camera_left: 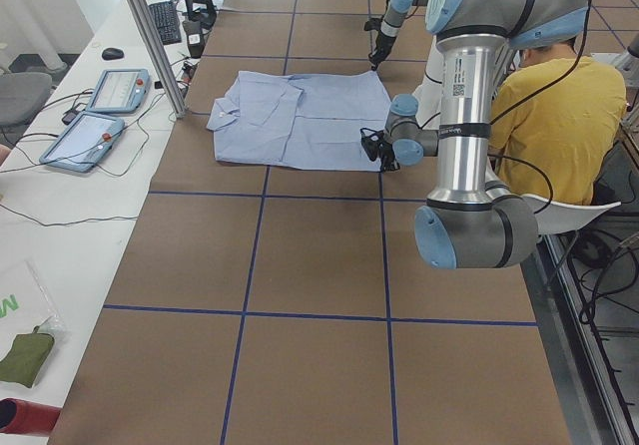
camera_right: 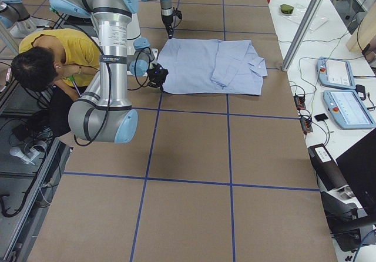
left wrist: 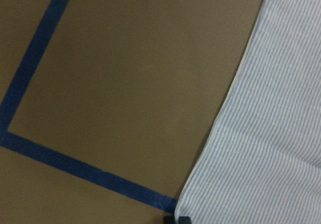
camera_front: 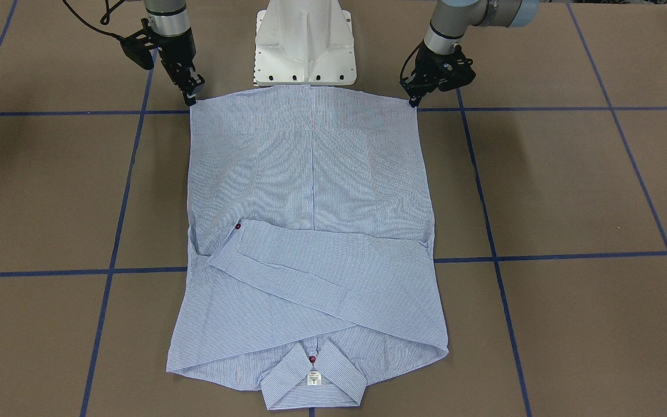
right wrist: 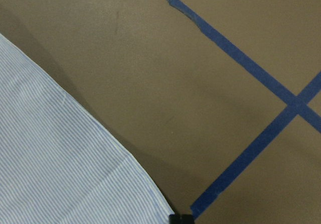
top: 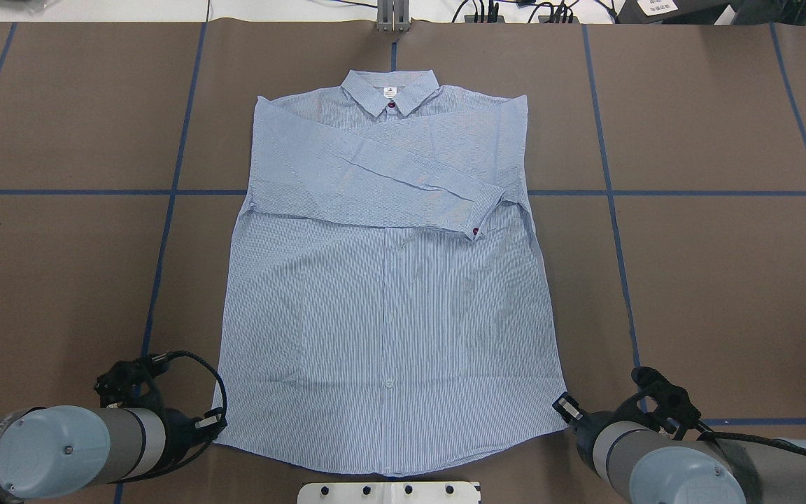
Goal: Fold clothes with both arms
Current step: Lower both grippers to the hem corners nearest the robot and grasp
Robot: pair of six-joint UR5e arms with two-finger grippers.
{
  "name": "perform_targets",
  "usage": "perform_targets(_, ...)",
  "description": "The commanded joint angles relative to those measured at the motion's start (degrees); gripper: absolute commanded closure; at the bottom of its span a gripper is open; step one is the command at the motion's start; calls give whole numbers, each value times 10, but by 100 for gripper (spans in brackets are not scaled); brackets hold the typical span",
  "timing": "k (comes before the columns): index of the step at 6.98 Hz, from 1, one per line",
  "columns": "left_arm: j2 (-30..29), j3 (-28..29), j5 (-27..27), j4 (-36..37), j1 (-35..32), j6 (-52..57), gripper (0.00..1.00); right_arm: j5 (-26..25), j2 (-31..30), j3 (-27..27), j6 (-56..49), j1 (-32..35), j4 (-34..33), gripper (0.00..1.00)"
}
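Note:
The light blue striped shirt (camera_front: 310,174) lies flat, front up, on the brown table, collar (top: 390,91) at the far side and hem toward my base. Both sleeves are folded across the chest, one cuff with a dark red button (top: 475,232). My left gripper (camera_front: 412,103) (top: 215,423) is at the hem's left corner and looks shut on it. At the other hem corner my right gripper (camera_front: 190,99) (top: 564,407) looks shut likewise. Each wrist view shows the shirt edge (left wrist: 271,158) (right wrist: 50,174) and a black fingertip at the bottom of the frame.
The white pedestal base (camera_front: 304,46) stands just behind the hem. Blue tape lines (top: 165,231) grid the table. A person in a yellow top (camera_left: 559,116) sits behind the robot. Control tablets (camera_left: 100,116) and a metal post (camera_left: 150,36) are by the far table edge.

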Motion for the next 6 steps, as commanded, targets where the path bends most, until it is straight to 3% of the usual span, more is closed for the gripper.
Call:
perform_targets(1, 1, -28, -2, 0, -2, -1, 100, 0, 1, 3, 1, 0, 0, 100)
perform_targets(5, 71, -192, -9, 7, -9, -7, 100, 19, -48, 109, 2, 2, 0, 100)
perform_targets(6, 55, -197, -18, 8, -24, -25, 100, 18, -43, 114, 2, 28, 0, 100)
